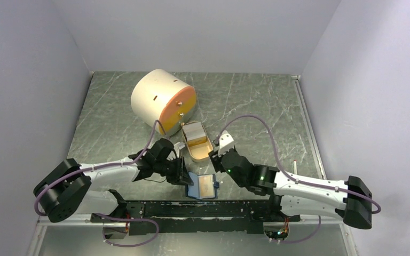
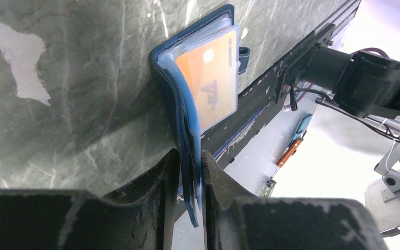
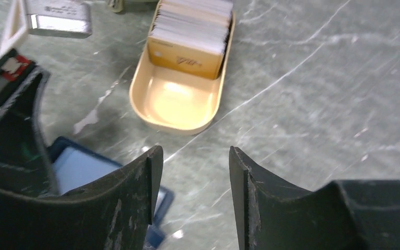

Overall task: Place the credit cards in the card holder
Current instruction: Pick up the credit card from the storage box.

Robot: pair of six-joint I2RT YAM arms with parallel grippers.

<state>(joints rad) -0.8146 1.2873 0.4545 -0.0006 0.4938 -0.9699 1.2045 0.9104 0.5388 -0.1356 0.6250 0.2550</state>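
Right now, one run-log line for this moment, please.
left gripper: pinching card holder flap | right gripper: open, empty | credit cards: stacked in tan dish, one in holder

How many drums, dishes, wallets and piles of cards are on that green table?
Cream drum with orange face: 1
Tan oval dish: 1
Blue card holder: 1
Pile of cards, standing in the dish: 1
Total: 4

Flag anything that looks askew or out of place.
The card holder is not lying flat: one blue flap stands on edge, pinched by the left gripper. Nothing looks spilled; the credit cards sit stacked in the tan dish.
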